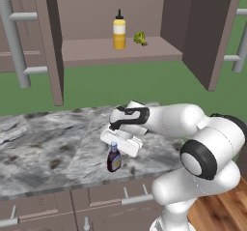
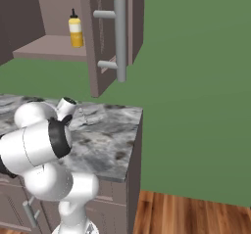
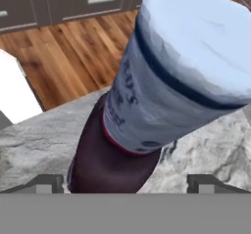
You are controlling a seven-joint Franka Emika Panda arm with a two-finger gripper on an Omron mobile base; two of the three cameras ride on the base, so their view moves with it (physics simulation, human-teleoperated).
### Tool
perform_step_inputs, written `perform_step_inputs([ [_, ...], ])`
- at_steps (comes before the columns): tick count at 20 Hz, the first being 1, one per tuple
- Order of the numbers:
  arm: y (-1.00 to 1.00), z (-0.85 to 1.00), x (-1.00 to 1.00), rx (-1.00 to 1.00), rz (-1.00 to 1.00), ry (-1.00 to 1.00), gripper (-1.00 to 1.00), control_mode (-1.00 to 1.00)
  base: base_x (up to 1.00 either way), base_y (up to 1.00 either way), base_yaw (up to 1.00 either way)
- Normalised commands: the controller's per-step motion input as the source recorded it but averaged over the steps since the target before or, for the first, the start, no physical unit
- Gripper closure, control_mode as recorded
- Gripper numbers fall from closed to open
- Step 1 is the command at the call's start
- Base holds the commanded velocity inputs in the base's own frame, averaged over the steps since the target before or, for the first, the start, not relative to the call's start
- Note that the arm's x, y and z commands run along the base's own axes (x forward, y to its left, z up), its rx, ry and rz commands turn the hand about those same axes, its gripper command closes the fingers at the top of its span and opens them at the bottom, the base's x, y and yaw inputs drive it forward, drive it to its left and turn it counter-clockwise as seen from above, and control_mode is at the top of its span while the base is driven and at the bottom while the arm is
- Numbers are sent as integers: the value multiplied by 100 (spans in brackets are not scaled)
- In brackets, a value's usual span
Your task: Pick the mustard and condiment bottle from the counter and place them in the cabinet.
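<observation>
We have the gripper (image 1: 117, 145) poised just behind the condiment bottle (image 1: 114, 158), which stands upright on the counter (image 1: 48, 148) near its front edge, and the jaws are spread wide with its dark body between them. The mustard (image 1: 119, 31) already stands on the shelf of the cabinet (image 1: 96, 51), beside a small green item we cannot identify at this size. To do the grasp well, we should keep the fingertips (image 3: 45, 183) either side of the dark body and hold it firmly on the way to the cabinet, keeping the bottle vertical so it does not tip toward the counter's edge. The hand view gives us what the base views cannot: the pale cap and neck of the condiment bottle (image 3: 162, 81) looming close at the upper right, with the dark body between the two tips. The left base view shows the bottle's place on the slab; the right base view shows the mustard (image 2: 75, 30) and an open cabinet door.
</observation>
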Motion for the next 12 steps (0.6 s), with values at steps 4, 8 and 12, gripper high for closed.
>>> perform_step_inputs([
  [4, 14, -18, 0, 0, 0, 0, -100, -100, 0, 0, 0],
  [8, 14, -20, -5, 0, 0, 0, -100, -100, 0, 0, 0],
  [12, 19, -23, -12, 0, -2, 0, 100, -100, 0, 0, 0],
])
